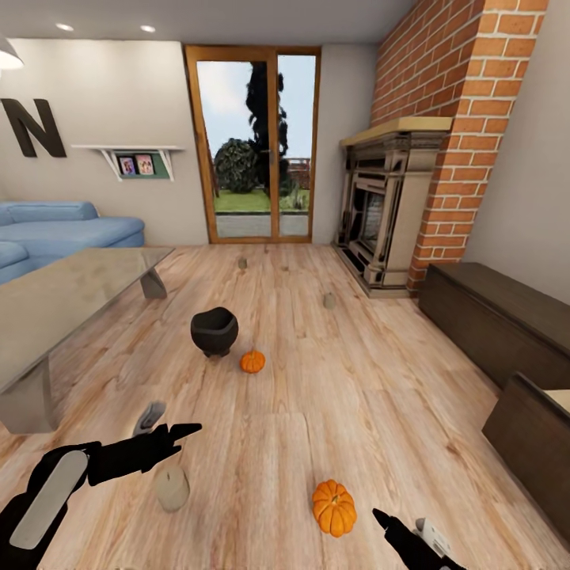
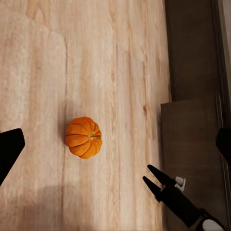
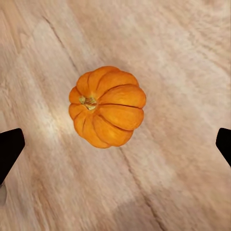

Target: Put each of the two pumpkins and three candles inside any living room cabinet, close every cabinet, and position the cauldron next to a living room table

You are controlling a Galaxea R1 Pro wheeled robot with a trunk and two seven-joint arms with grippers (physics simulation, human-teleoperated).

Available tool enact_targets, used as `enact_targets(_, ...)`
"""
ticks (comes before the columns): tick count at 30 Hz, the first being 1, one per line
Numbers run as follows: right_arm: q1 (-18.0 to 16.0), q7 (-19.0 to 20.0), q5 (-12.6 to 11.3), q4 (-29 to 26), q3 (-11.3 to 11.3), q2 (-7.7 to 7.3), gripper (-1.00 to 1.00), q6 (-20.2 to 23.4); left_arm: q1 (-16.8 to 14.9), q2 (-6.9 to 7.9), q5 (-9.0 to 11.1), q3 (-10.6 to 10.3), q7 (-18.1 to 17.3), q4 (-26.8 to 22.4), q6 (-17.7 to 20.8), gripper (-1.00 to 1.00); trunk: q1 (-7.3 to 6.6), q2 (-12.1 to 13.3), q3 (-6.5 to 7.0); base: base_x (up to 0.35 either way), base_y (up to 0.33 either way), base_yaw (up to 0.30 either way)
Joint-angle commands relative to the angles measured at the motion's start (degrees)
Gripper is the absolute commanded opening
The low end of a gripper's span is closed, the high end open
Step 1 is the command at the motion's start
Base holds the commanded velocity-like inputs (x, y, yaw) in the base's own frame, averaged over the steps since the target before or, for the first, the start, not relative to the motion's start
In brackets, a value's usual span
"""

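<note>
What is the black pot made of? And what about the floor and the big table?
The cauldron looks like dull black metal, maybe iron: matte, no shine. The floor looks like pale wood planks, with grain lines and seams. The table seems to have a glossy, glass-like top on grey legs, since it reflects the room; I can't be sure.

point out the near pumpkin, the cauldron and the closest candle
near pumpkin (image 1: 334,507), head view, on its ribbed orange body
cauldron (image 1: 214,332), head view, on its black outer wall
closest candle (image 1: 172,488), head view, on its beige side
</note>
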Motion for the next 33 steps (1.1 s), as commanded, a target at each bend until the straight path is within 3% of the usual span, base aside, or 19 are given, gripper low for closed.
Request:
enact_targets(1,-0.4,0.0,-0.3,-0.2,-0.3,0.02,1.0,0.6,0.0,0.0,-0.4,0.1,-0.5,0.0,0.2,1.0,0.01,0.0,-0.28,0.0,0.0,0.0)
enact_targets(10,-3.6,-0.9,-0.5,-0.4,-0.3,0.03,1.0,1.1,0.0,-0.07,0.0,0.0,-0.6,0.0,0.2,1.0,0.24,-0.2,-2.28,0.0,0.0,0.0)
enact_targets(24,-6.0,-1.7,-0.5,-0.5,-0.3,0.03,1.0,7.3,0.0,-0.05,0.0,0.0,-0.6,0.1,0.2,1.0,0.6,-0.3,-5.38,0.0,0.0,0.0)
enact_targets(33,-7.2,-1.5,-0.4,-0.4,-0.3,-0.03,1.0,8.0,0.0,0.1,0.0,0.0,-0.6,0.1,0.2,1.0,0.84,-0.5,-7.37,0.0,0.0,0.0)
